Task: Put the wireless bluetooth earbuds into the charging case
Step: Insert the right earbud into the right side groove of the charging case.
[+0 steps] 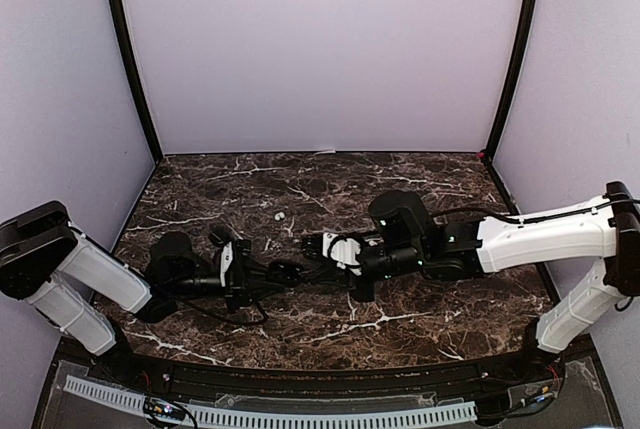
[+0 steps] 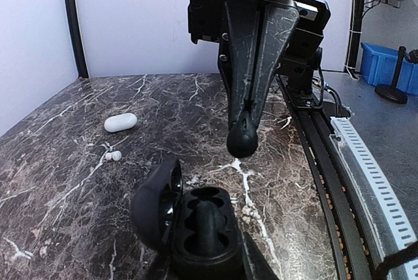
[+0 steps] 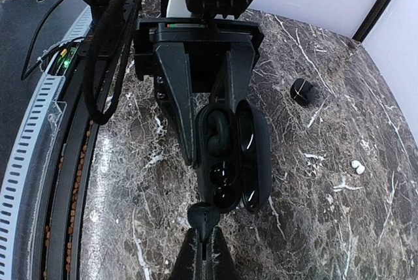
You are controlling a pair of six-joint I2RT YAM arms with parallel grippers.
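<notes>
Left claw [image 3: 215,133]: I'm clamped narrow on the black charging case [image 2: 204,228], which is open with its lid swung aside.
Right claw [image 2: 243,133]: I'm pinched shut on a black earbud [image 2: 241,143], just above the case.
White earbuds [image 2: 112,156]: a pair on the marble table [image 2: 59,215], well apart from the case.
White case [image 2: 121,122]: closed, near the pair.

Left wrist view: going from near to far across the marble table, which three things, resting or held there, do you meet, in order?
open black charging case → white earbuds → white oval case. The black earbud hangs in the air, so it is omitted.
</notes>
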